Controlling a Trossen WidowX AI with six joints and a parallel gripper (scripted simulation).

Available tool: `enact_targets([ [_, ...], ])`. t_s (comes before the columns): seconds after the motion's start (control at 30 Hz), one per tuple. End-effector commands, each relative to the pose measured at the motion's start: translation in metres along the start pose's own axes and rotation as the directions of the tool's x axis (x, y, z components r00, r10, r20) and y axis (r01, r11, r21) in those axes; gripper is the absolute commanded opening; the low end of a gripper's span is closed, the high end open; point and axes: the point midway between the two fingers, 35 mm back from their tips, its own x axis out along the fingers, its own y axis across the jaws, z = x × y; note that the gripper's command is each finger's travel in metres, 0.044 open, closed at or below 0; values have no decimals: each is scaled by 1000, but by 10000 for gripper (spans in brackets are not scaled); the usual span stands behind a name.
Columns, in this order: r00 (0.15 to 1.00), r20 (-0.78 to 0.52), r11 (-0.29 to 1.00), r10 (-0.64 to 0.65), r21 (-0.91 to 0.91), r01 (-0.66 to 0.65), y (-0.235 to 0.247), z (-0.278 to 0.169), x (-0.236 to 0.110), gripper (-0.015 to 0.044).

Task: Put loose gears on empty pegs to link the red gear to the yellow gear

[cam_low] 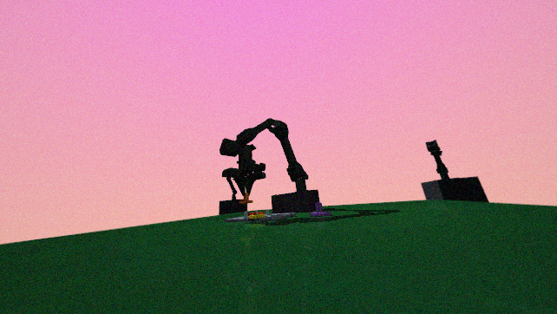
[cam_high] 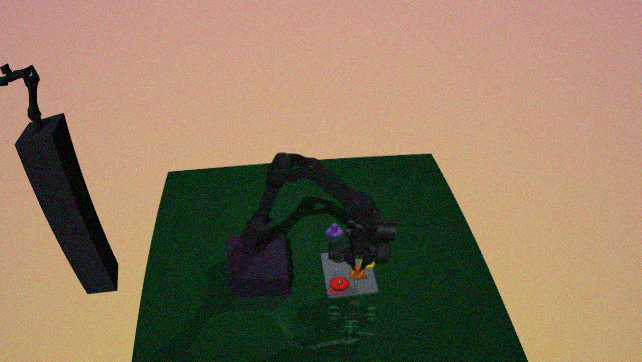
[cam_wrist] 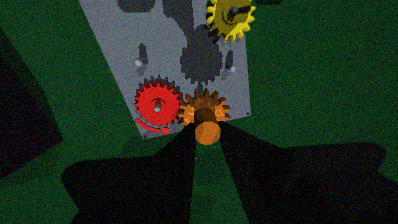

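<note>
My gripper (cam_high: 358, 266) (cam_low: 246, 194) (cam_wrist: 206, 126) is shut on the upright handle of an orange gear (cam_high: 357, 275) (cam_low: 245, 201) (cam_wrist: 205, 99). The exterior view shows this gear held above the grey board (cam_high: 370, 288) (cam_low: 234, 220) (cam_wrist: 107, 25). The red gear (cam_high: 339, 284) (cam_wrist: 145, 102) sits at one corner of the board. The yellow gear (cam_high: 370, 265) (cam_low: 257, 216) (cam_wrist: 221, 26) is near the board's side edge. Two empty pegs show in the wrist view, one peg (cam_wrist: 138, 63) on the left and one peg (cam_wrist: 233, 69) on the right. The orange gear and fingers hide part of the board.
A loose purple gear (cam_high: 334, 231) (cam_low: 320, 213) with an upright handle stands on the green table (cam_high: 430, 300) (cam_low: 304, 269) beyond the board, towards the back. The arm's base block (cam_high: 258, 272) (cam_low: 295, 202) is beside the board. A red arrow (cam_wrist: 151, 128) curves beside the red gear.
</note>
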Motion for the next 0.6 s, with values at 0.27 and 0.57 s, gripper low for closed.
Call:
enact_targets([
  [0.27,1000,4,1000,1,-4,-1,0,0,0,0],
  [0.57,1000,4,996,1,-86,-1,0,1,7,0],
])
